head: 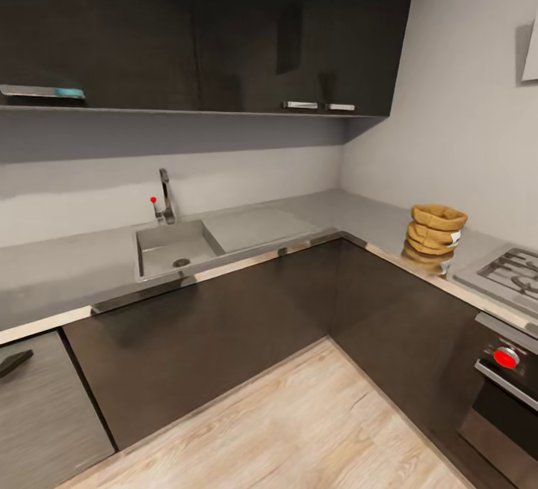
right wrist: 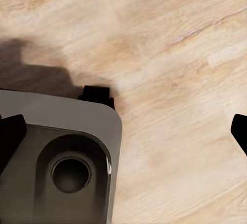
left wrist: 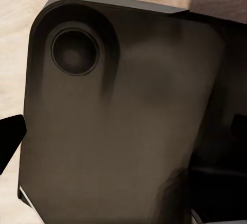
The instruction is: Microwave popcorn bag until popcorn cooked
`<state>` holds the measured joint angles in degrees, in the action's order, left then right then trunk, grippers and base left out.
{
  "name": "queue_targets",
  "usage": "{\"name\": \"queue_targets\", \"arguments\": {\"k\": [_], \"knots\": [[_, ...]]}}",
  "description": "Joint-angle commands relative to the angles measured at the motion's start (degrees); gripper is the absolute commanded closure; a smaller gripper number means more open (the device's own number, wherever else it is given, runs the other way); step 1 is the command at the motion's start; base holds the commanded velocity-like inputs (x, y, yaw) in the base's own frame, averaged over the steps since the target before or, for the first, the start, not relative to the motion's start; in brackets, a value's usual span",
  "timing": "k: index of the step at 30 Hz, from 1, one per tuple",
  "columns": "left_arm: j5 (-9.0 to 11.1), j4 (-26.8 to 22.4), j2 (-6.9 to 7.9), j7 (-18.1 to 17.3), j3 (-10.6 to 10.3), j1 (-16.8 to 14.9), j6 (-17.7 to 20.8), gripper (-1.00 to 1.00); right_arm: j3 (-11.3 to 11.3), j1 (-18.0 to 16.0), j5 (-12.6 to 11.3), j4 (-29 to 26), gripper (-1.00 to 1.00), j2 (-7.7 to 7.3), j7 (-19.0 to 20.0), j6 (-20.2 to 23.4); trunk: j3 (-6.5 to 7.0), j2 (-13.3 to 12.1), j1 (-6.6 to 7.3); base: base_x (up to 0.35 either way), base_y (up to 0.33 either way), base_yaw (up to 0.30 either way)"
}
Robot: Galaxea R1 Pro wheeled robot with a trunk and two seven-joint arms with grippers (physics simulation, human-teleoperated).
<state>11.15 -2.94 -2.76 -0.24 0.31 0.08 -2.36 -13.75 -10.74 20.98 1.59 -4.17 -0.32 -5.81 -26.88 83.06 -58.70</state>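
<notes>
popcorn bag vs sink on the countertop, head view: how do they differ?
The popcorn bag is tan-brown crumpled paper; the sink is grey like the slab. The bag stands above the countertop beside the gas hob; the sink is recessed under a faucet. Both sit near the front edge.

Readable text: none that I can make out anywhere.
Popcorn bag (head: 436, 237): a small white patch on its right side, too small for me to read.
Oven (head: 502, 399): a plain red round spot on its front, no numbers or marks visible.
Upper cabinets (head: 224, 25): unmarked dark doors.
</notes>
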Motion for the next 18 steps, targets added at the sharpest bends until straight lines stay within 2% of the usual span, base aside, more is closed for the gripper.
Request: {"name": "queue_targets", "arguments": {"k": [1,18], "knots": [[0.4,0.0,-0.03,0.0,0.0,0.0,-0.1,-1.00,-0.5,-0.1,0.5,0.2,-1.00,0.00,0.0,-0.3,-0.05,0.0,-0.03,0.310,0.156,0.000],[0.4,0.0,-0.05,0.0,0.0,0.0,-0.2,-1.00,-0.5,-0.1,0.6,0.2,-1.00,0.04,-0.2,-0.2,-0.05,0.0,-0.03,0.310,0.155,0.000]]}}
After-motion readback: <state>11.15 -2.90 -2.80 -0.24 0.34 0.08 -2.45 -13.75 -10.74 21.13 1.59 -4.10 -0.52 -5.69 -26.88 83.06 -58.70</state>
